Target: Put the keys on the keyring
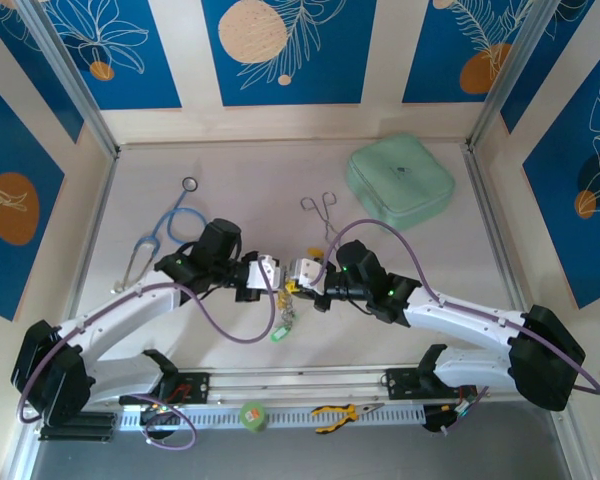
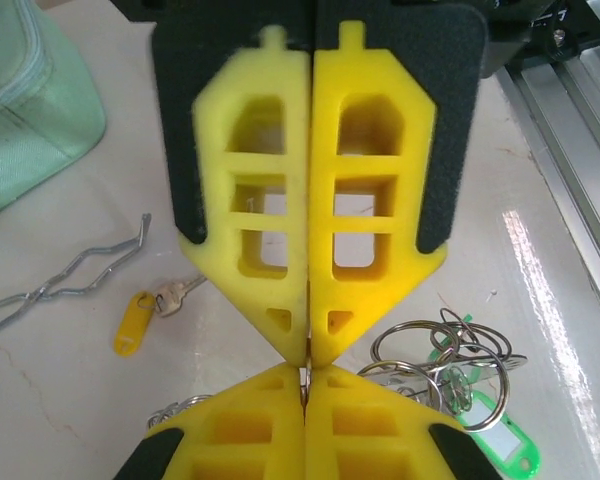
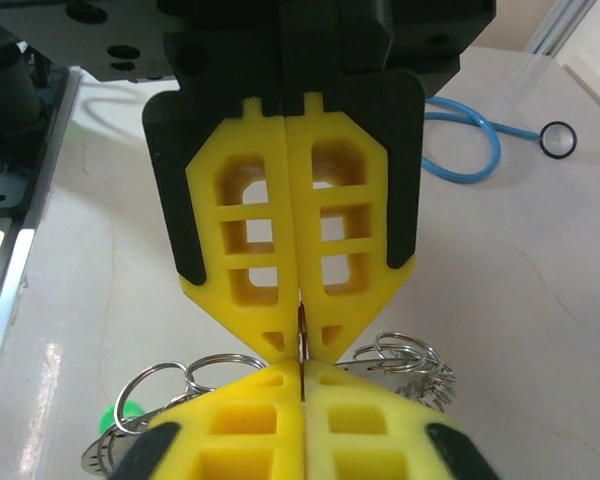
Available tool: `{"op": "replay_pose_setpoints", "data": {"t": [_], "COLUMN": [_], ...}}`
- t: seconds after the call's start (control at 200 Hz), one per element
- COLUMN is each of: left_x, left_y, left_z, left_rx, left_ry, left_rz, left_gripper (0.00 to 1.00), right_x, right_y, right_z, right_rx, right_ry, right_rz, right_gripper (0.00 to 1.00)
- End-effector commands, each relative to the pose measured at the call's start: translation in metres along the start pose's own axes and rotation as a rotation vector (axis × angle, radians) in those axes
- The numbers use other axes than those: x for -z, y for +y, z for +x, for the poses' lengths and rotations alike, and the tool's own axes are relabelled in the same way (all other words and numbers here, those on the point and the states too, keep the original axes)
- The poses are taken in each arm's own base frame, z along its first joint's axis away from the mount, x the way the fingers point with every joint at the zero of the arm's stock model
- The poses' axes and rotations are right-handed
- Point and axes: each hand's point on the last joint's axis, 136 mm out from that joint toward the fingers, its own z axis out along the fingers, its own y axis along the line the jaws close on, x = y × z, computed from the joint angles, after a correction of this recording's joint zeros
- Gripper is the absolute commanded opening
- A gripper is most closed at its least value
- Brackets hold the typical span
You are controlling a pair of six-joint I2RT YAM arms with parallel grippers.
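My left gripper (image 1: 277, 285) and right gripper (image 1: 294, 285) meet tip to tip above the middle of the table. In the left wrist view my left gripper (image 2: 305, 378) is shut on a thin metal edge of the keyring (image 2: 450, 355), and the right gripper (image 2: 308, 350) pinches the same edge from the other side. The right wrist view has my right gripper (image 3: 302, 372) shut with that strip in its slit. The keyring's (image 3: 405, 355) silvery loops spread to both sides, and the keyring (image 1: 284, 315) dangles below the tips. A green-headed key (image 2: 500, 440) hangs with it. A yellow-headed key (image 2: 133, 322) lies apart on the table.
Silver forceps (image 1: 322, 212) lie behind the grippers. A blue-tubed stethoscope (image 1: 165, 230) is at the left and a mint-green pouch (image 1: 400, 185) at the back right. A metal rail (image 1: 300, 385) runs along the near edge, with yellow pliers (image 1: 340, 412) beside it.
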Motion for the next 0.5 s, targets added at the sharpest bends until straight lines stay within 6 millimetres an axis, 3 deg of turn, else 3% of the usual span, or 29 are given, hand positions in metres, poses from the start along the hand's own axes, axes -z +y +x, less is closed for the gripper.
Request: {"op": "replay_pose_setpoints", "data": {"t": [0.0, 0.235, 0.495], "left_x": [0.002, 0.004, 0.000], "left_y": [-0.001, 0.003, -0.001], "left_z": [-0.008, -0.027, -0.024], "left_rx": [-0.050, 0.002, 0.045], "left_ry": [-0.060, -0.210, -0.243], "left_rz": [-0.043, -0.092, -0.083], "left_gripper": [0.00, 0.00, 0.00], "right_x": [0.012, 0.008, 0.003], "right_y": [0.001, 0.011, 0.008], "right_z": [-0.010, 0.002, 0.014], "right_rx": [-0.003, 0.019, 0.023], "right_ry": [-0.056, -0.024, 0.014], "right_rz": [-0.028, -0.084, -0.061], "right_gripper": [0.24, 0.27, 0.27]}}
